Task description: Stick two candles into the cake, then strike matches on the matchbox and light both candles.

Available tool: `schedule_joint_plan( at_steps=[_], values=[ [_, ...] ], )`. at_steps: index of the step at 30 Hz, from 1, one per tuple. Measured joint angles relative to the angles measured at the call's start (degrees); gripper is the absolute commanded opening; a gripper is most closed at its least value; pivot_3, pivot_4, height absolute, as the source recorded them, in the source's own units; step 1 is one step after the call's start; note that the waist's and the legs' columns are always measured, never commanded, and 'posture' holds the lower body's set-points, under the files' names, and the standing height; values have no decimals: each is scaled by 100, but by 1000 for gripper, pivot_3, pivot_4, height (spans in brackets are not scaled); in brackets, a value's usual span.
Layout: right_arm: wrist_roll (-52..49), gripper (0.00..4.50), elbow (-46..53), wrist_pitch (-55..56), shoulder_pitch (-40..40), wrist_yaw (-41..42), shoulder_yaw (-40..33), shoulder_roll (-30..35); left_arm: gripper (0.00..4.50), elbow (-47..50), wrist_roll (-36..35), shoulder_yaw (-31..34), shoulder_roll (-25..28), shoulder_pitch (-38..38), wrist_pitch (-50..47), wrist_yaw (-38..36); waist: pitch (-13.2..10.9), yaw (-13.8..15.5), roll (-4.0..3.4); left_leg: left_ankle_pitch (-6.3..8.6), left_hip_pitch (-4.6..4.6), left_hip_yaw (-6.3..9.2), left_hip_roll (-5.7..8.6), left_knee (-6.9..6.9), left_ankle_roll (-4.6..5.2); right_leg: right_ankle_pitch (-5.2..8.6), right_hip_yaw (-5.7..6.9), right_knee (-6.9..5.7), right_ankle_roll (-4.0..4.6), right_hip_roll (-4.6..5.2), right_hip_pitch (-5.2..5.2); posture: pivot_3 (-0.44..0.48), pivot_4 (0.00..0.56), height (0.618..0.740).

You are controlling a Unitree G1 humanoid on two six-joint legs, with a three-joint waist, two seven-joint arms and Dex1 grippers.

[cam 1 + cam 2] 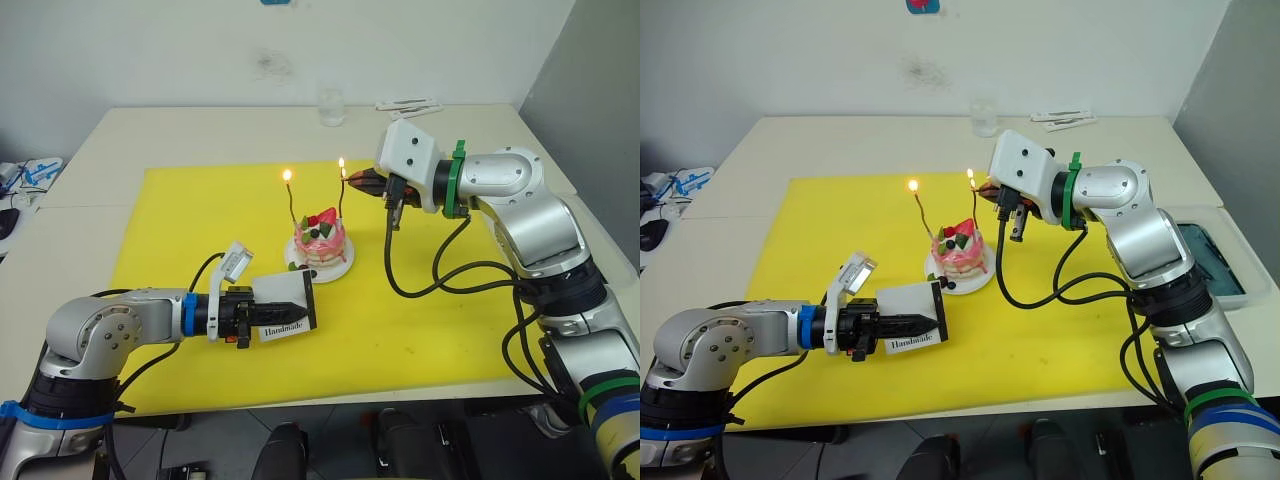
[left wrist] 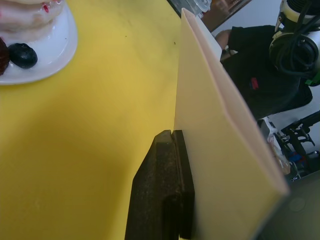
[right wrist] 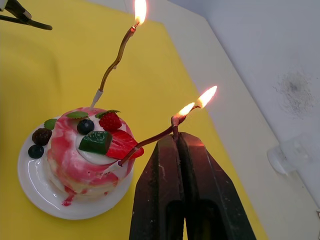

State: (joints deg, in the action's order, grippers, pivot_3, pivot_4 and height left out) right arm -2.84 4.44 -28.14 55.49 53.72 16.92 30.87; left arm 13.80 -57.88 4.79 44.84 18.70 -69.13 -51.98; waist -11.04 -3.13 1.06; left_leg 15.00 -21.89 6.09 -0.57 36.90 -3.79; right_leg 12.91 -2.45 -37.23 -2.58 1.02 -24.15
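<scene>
Cake (image 1: 321, 243) on its white plate (image 1: 344, 268) sits about mid-counter on the yellow mat (image 1: 180, 220), a little toward the far edge. Two candles stand in the cake's top, both lit: left candle (image 1: 291, 205) and right candle (image 1: 342, 195), each with a small flame at the tip. Right gripper (image 1: 362, 181) is at the right candle's upper end, fingers (image 3: 165, 190) pressed shut; a match (image 3: 174, 125) between their tips also burns, its flame merging with the candle's in the right wrist view. Left gripper (image 1: 282, 312) is near the mat's front edge, just in front of the plate and apart from it, fingers (image 2: 160, 200) closed on the matchbox (image 1: 290, 305), held on edge with the "Handmade" label facing front. A clear glass (image 1: 331, 106) stands near the counter's far edge.
</scene>
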Motion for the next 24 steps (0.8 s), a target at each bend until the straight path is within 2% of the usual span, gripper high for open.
schedule_joint_plan(
  at_steps=[16, 24],
  values=[
    [-58, 31, 271, -165, -130, 0, -16, 96, 0, -16, -3, -9, -17, 69, -29, 1, 0, 2, 0, 0, -1, 1, 0, 0, 0, 0, 1, 0, 0, 0, 0, 0, 150, 740],
    [-132, 31, 1124, -942, -1105, -214, -735, 843, 0, -14, -72, -34, -197, 190, -150, 11, 0, 44, 0, 0, -2, 0, 3, 1, 0, 1, 0, 2, 0, 2, 1, 0, 150, 740]
  ],
)
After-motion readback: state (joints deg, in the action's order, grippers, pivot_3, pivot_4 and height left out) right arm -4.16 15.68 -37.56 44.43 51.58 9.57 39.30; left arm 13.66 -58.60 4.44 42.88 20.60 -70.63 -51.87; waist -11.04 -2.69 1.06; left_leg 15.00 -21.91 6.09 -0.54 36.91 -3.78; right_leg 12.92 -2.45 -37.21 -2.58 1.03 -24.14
